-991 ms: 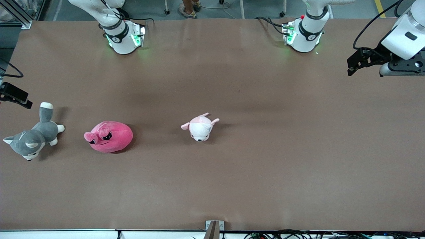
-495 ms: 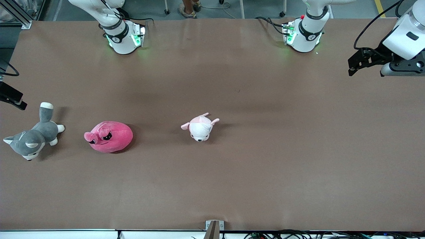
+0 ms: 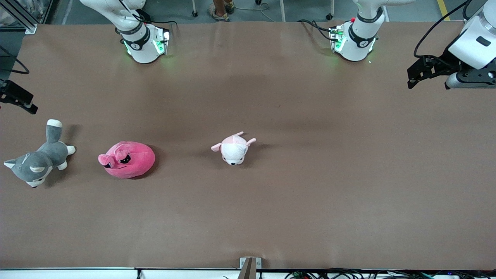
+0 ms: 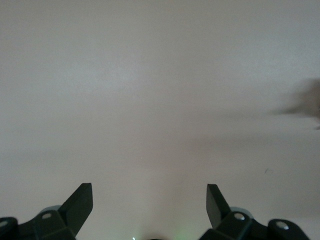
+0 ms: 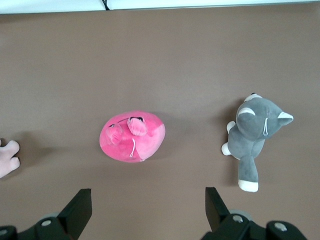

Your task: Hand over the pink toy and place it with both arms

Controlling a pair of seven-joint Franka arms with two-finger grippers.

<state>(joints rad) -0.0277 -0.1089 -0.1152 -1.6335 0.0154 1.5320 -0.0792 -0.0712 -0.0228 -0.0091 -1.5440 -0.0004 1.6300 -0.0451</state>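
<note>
Pink toy (image 3: 128, 159) lay on the brown table (image 3: 310, 174), lower-left quarter of the front frame, toward the right arm's end. It sat between a grey plush cat (image 3: 37, 161) near the left edge of the frame & a pale pink-and-white puppy (image 3: 233, 147) near frame centre. All three apart, none touching.

Right gripper (image 5: 145, 207): fingers spread wide, nothing btwn them, up in the air. In the right wrist view the pink toy (image 5: 132, 136) showed mid-frame, the cat (image 5: 255, 135) toward the frame's right, a bit of the puppy (image 5: 7, 156) at the left edge. In the front view only a black part of the right arm (image 3: 17, 99) showed at the upper-left edge.

Left gripper (image 4: 149, 205): fingers also wide apart, empty, w/ only bare table (image 4: 160, 100) in its wrist view. Front view put it at the upper-right edge (image 3: 414, 75), over the left arm's end of the table, well apart from the toys.
</note>
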